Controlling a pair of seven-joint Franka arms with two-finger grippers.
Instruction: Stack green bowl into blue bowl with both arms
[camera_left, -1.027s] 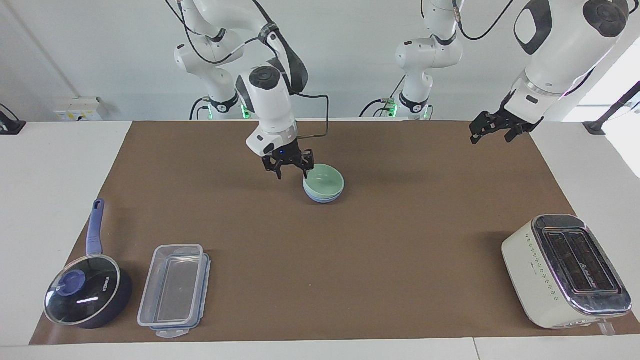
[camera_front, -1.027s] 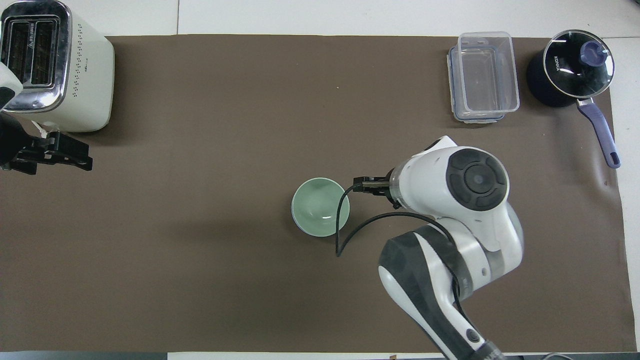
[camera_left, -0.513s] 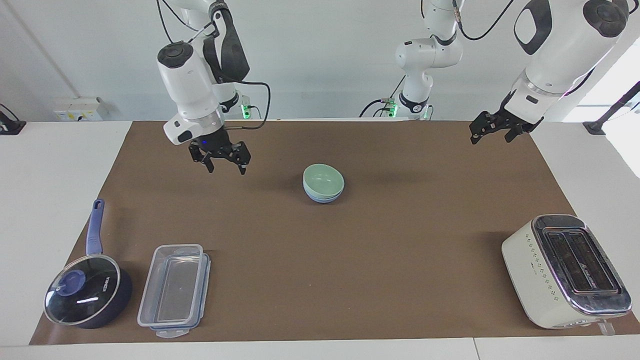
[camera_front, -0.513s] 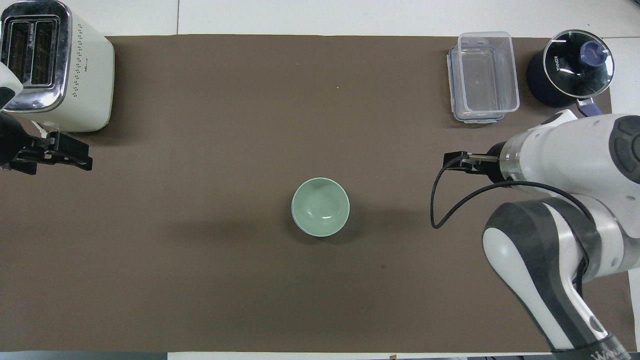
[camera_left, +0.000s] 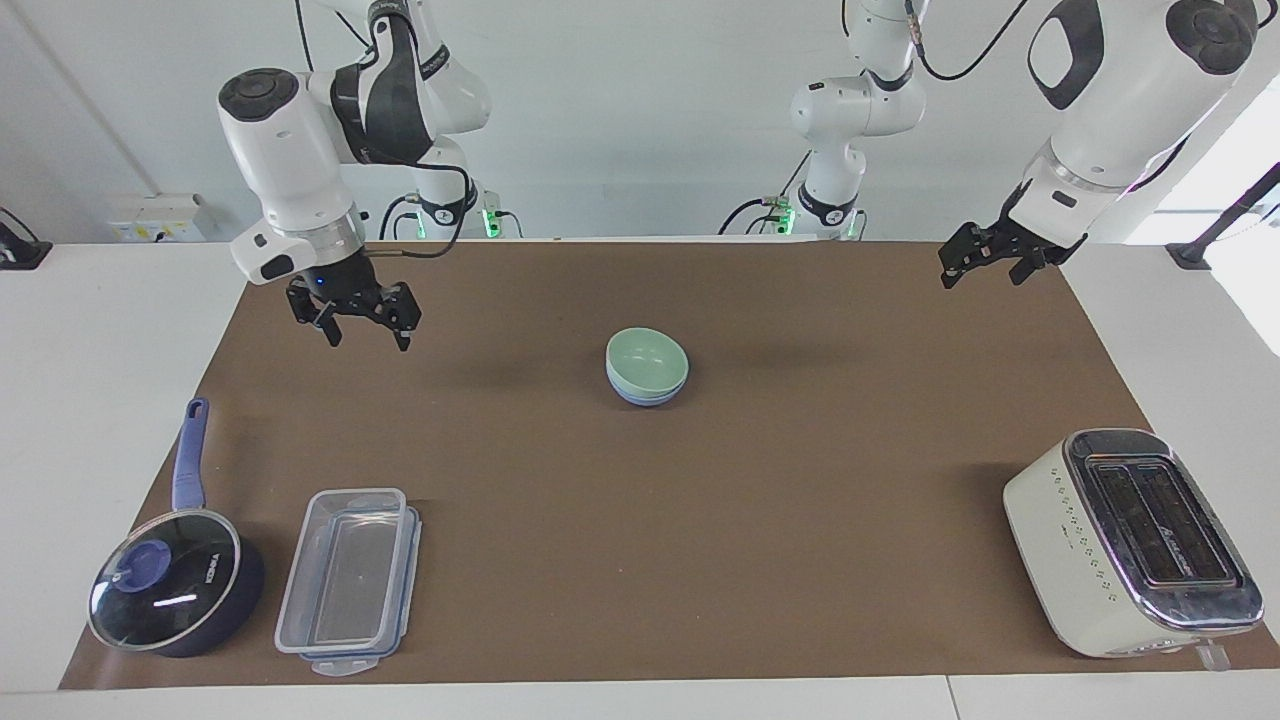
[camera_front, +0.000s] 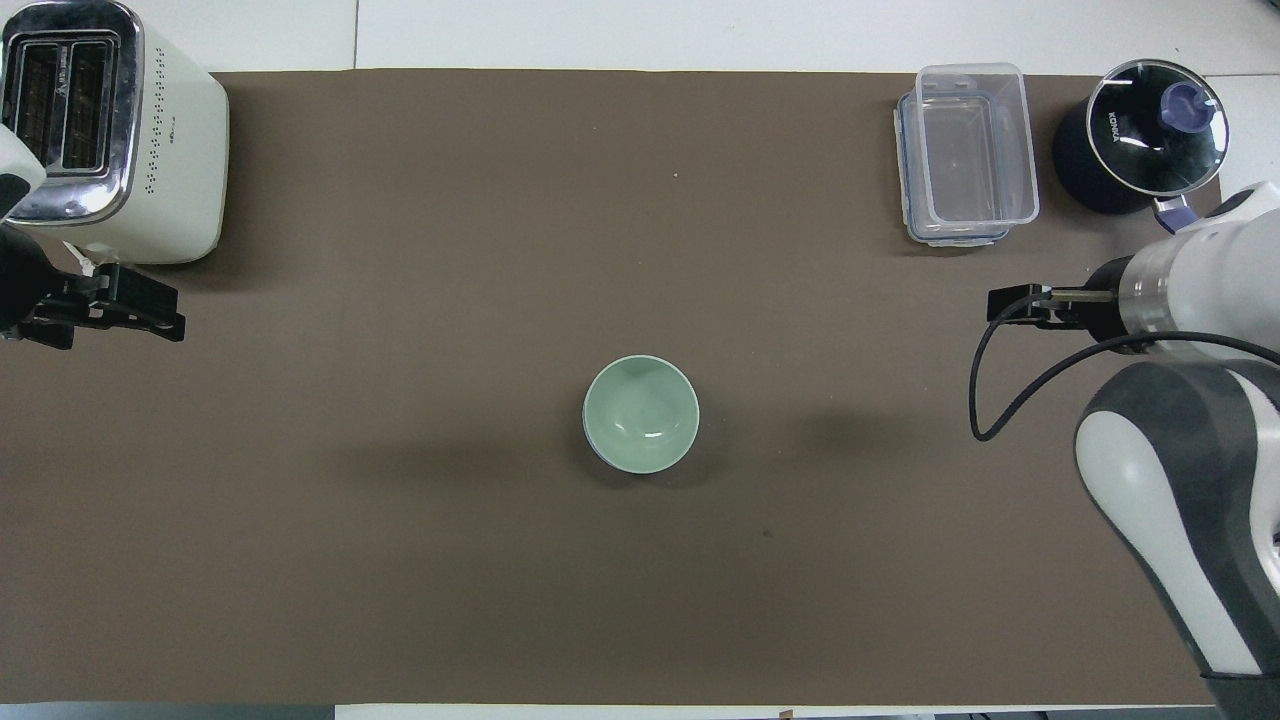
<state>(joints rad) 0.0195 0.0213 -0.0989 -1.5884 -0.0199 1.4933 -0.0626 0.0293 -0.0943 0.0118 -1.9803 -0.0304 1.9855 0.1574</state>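
Observation:
The green bowl (camera_left: 647, 354) (camera_front: 640, 412) sits nested inside the blue bowl (camera_left: 646, 395) in the middle of the brown mat; only the blue bowl's lower wall shows under it in the facing view. My right gripper (camera_left: 368, 340) (camera_front: 1008, 306) hangs open and empty above the mat, well apart from the bowls toward the right arm's end of the table. Above the mat's corner at the left arm's end, my left gripper (camera_left: 981, 279) (camera_front: 160, 316) waits, open and empty. Nothing touches the bowls.
A cream toaster (camera_left: 1128, 540) (camera_front: 112, 130) stands at the left arm's end, farther from the robots than the bowls. At the right arm's end, a clear plastic container (camera_left: 347, 578) (camera_front: 966, 150) and a dark lidded saucepan (camera_left: 172, 590) (camera_front: 1140, 135) stand side by side.
My right gripper has drawn away from the rim of the stacked bowls, rising and travelling toward the right arm's end of the table. The bowls and the left arm have not moved.

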